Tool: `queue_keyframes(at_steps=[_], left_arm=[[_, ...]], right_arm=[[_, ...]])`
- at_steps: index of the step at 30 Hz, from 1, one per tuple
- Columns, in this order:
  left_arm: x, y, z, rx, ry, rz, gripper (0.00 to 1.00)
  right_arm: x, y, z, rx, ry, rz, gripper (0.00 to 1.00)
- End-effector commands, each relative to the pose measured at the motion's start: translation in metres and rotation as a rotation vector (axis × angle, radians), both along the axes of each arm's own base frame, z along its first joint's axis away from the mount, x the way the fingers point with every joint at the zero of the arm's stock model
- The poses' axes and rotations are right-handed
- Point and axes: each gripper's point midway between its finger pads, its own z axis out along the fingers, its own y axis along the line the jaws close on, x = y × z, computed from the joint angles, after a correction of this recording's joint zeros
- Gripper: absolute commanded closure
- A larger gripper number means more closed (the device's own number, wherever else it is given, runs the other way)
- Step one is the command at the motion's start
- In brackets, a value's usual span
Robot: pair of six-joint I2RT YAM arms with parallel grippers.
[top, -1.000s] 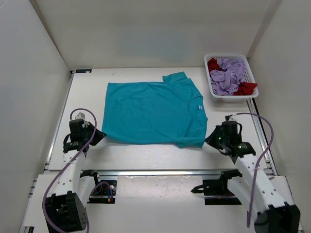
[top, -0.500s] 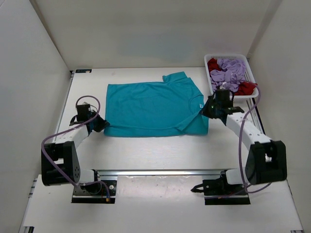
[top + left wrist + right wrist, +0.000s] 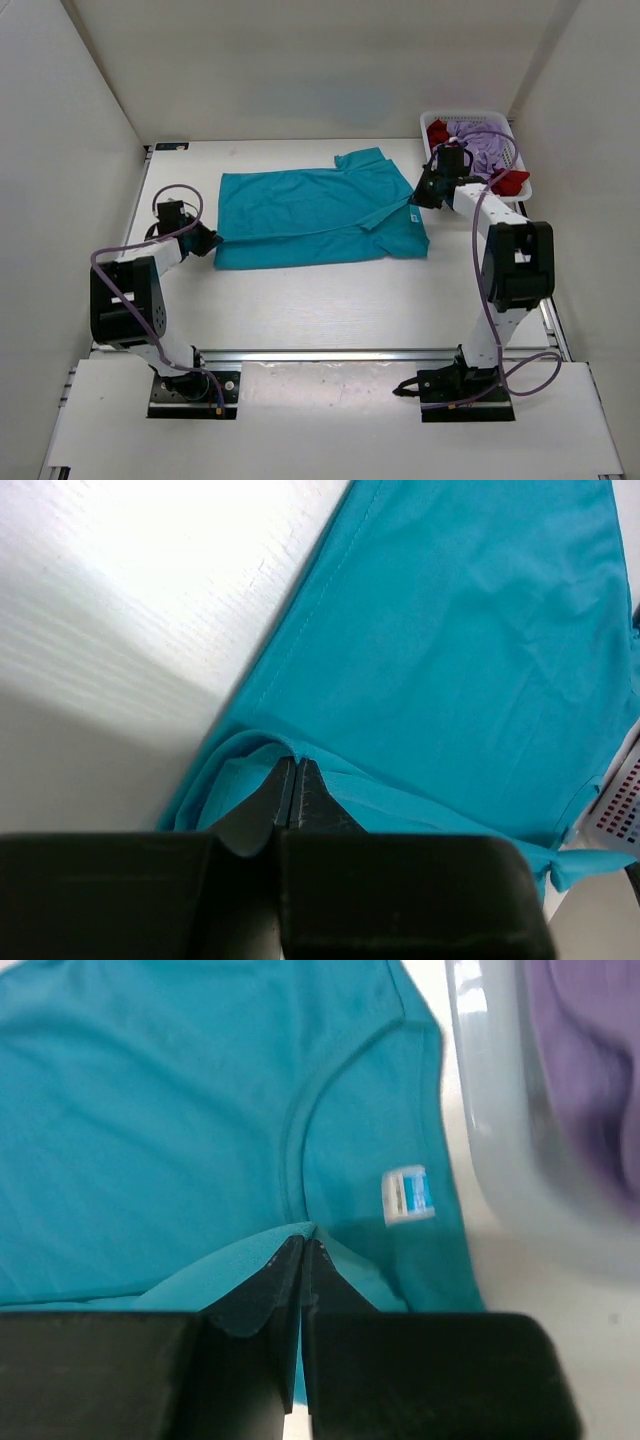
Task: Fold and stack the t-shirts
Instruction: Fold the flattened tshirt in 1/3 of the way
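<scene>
A teal-blue t-shirt [image 3: 310,215] lies spread on the white table, its near edge lifted and carried over the rest. My left gripper [image 3: 208,240] is shut on the shirt's left near hem; in the left wrist view the fabric [image 3: 450,650] bunches at the gripper tips [image 3: 296,762]. My right gripper [image 3: 418,198] is shut on the right edge near the collar, pinching teal cloth [image 3: 150,1110] at its tips [image 3: 304,1240]. A white label [image 3: 408,1195] shows by the neckline. The lavender t-shirt [image 3: 480,145] and red t-shirt [image 3: 508,181] lie crumpled in the basket.
A white mesh basket [image 3: 437,186] stands at the back right, close beside my right arm; its wall [image 3: 500,1140] fills the right side of the right wrist view. White walls close in the table on the left, back and right.
Both grippers have carried the shirt's near edge away from the arm bases, toward the back. The shirt now looks shorter front to back, with a fold line across it.
</scene>
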Motion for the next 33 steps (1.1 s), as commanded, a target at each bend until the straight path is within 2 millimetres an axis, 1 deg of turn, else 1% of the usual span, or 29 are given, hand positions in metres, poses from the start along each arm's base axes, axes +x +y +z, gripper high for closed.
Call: queue_keyframes(at_steps=[1,2,4,5,6,8,9,10,11,12,13,14,15,16,17,18,19,20,21,22,23,24,25,27,28,29,30,31,33], left_arm=[[0.028,0.007,0.019,0.003,-0.08,0.025,1.0],[0.031,0.005,0.015,-0.002,-0.063,0.015,0.95],[0.03,0.002,0.004,-0.026,-0.026,-0.006,0.87],[0.027,0.004,-0.002,-0.038,-0.009,-0.005,0.81],[0.027,0.008,0.001,-0.047,-0.021,0.003,0.72],[0.012,0.016,-0.003,-0.054,-0.02,0.031,0.66],[0.015,0.024,0.013,-0.042,-0.069,0.054,0.66],[0.006,0.026,0.009,-0.036,-0.06,0.062,0.66],[0.001,0.03,0.017,-0.016,-0.081,0.072,0.65],[-0.002,0.031,0.026,0.005,-0.105,0.069,0.63],[-0.012,0.027,0.019,0.01,-0.083,0.065,0.61],[-0.019,0.024,0.02,0.017,-0.088,0.052,0.6],[-0.023,0.019,0.023,0.013,-0.096,0.035,0.61],[-0.034,0.014,0.016,-0.001,-0.087,0.027,0.58],[-0.044,0.011,0.008,-0.004,-0.074,0.022,0.57],[-0.057,0.007,-0.005,-0.011,-0.04,0.015,0.56],[-0.058,0.009,-0.003,0.006,-0.051,0.018,0.55],[-0.066,0.009,-0.012,0.007,-0.024,0.02,0.53],[-0.072,0.008,-0.017,0.005,-0.012,0.014,0.53],[-0.076,0.007,-0.017,0.004,-0.013,0.01,0.52],[-0.079,0.008,-0.022,0.006,0.0,0.018,0.53],[-0.08,0.007,-0.021,0.012,-0.012,0.015,0.52],[-0.081,0.005,-0.023,0.022,-0.004,0.016,0.5],[-0.081,-0.001,-0.025,0.009,0.0,0.002,0.48],[-0.083,-0.004,-0.03,0.003,0.012,-0.01,0.48],[-0.083,-0.005,-0.031,-0.008,0.022,-0.004,0.48],[-0.081,-0.007,-0.032,-0.004,0.022,-0.009,0.48],[-0.083,-0.006,-0.036,0.001,0.04,-0.009,0.5],[-0.075,-0.007,-0.034,0.0,0.02,-0.015,0.57]], right_arm=[[0.035,0.003,0.02,-0.036,-0.068,0.035,1.0],[0.037,0.001,0.02,-0.038,-0.064,0.033,0.99],[0.046,0.002,0.013,-0.036,-0.053,0.036,0.91],[0.047,0.004,0.01,-0.035,-0.046,0.043,0.86],[0.05,0.004,0.015,-0.042,-0.06,0.039,0.8],[0.049,0.003,0.023,-0.044,-0.083,0.041,0.71],[0.046,0.005,0.03,-0.043,-0.103,0.038,0.66],[0.038,0.006,0.036,-0.035,-0.109,0.034,0.64],[0.029,0.004,0.042,-0.027,-0.125,0.022,0.62],[0.026,0.003,0.048,-0.027,-0.154,0.017,0.61],[0.012,0.005,0.048,-0.011,-0.168,0.012,0.61],[0.002,0.003,0.062,-0.008,-0.205,-0.003,0.66],[-0.013,0.007,0.043,0.007,-0.186,-0.007,0.76],[-0.032,0.008,0.034,0.023,-0.187,-0.017,0.8],[-0.053,0.0,0.012,0.033,-0.143,-0.043,0.9],[-0.059,0.001,0.018,0.06,-0.175,-0.046,0.97],[-0.074,-0.004,-0.002,0.072,-0.138,-0.061,1.0],[-0.087,-0.011,-0.013,0.079,-0.114,-0.086,1.0],[-0.094,-0.01,-0.014,0.079,-0.115,-0.075,0.99],[-0.098,-0.015,-0.023,0.07,-0.112,-0.09,0.98],[-0.107,-0.018,-0.028,0.067,-0.107,-0.092,0.95],[-0.108,-0.022,-0.026,0.07,-0.118,-0.108,0.9],[-0.112,-0.024,-0.031,0.071,-0.114,-0.099,0.88],[-0.114,-0.032,-0.037,0.086,-0.105,-0.116,0.72],[-0.113,-0.031,-0.036,0.092,-0.105,-0.112,0.68],[-0.111,-0.032,-0.039,0.089,-0.094,-0.109,0.67],[-0.114,-0.032,-0.052,0.09,-0.058,-0.107,0.66],[-0.111,-0.035,-0.05,0.093,-0.06,-0.113,0.65],[-0.106,-0.039,-0.059,0.107,-0.046,-0.135,0.65]])
